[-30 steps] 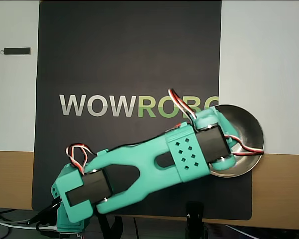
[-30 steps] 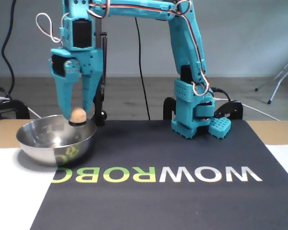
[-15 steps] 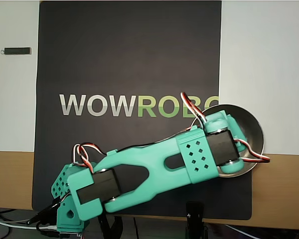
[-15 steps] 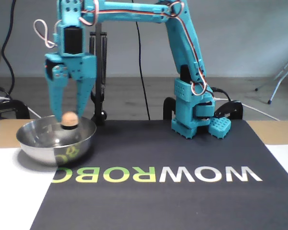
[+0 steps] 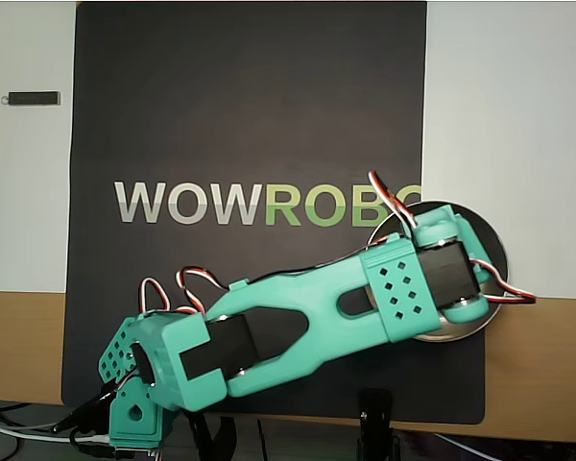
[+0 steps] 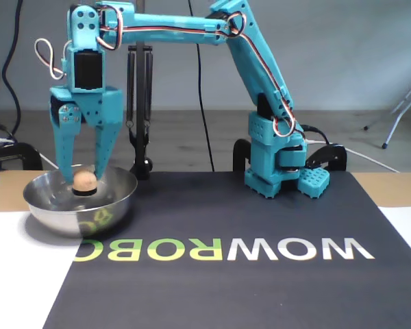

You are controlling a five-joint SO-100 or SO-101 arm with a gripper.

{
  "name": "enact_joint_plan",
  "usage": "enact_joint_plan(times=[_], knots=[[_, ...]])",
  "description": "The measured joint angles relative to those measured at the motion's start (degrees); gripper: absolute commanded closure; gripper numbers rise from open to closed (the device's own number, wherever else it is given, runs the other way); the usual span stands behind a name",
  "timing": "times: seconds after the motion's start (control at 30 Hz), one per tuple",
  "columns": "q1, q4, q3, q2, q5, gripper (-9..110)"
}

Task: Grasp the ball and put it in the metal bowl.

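One teal arm (image 6: 192, 20) reaches from its base (image 6: 277, 161) across a black mat (image 6: 260, 226) to one steel bowl (image 6: 55, 209), seen in the fixed view at the mat's left edge. One ball (image 6: 84, 179) sits between the two fingers of the pincer (image 6: 82, 179), low inside the bowl and below its rim line. The fingers point straight down, one on each side of the ball; whether they press on it or merely flank it cannot be told from this angle.

In the overhead view the arm's wrist block (image 5: 432, 288) covers most of the bowl (image 5: 494, 252), leaving only parts of it showing around the edges, and the ball is hidden. One small dark stick-like object (image 5: 34, 98) lies on the white sheet (image 5: 24, 173) at upper left, well apart from the arm. The mat carries one line of lettering, "WOWROBO" (image 5: 259, 204). The counter (image 5: 538, 365) shows as a tan strip along the near edge.

Against the frame a second ago, the pincer has travelled further over the bowl, toward its middle in the fixed view, and the ball now rides lower, inside the bowl instead of at its rim. In the overhead view the arm covers more of the bowl than it did.
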Motion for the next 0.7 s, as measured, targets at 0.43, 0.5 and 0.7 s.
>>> enact_joint_plan(times=[0.43,0.5,0.7], knots=[[0.0,-0.09,0.0,-0.35,0.0,73],[0.0,-0.09,-0.09,-0.35,0.0,73],[0.0,-0.09,-0.18,-0.35,0.0,46]])
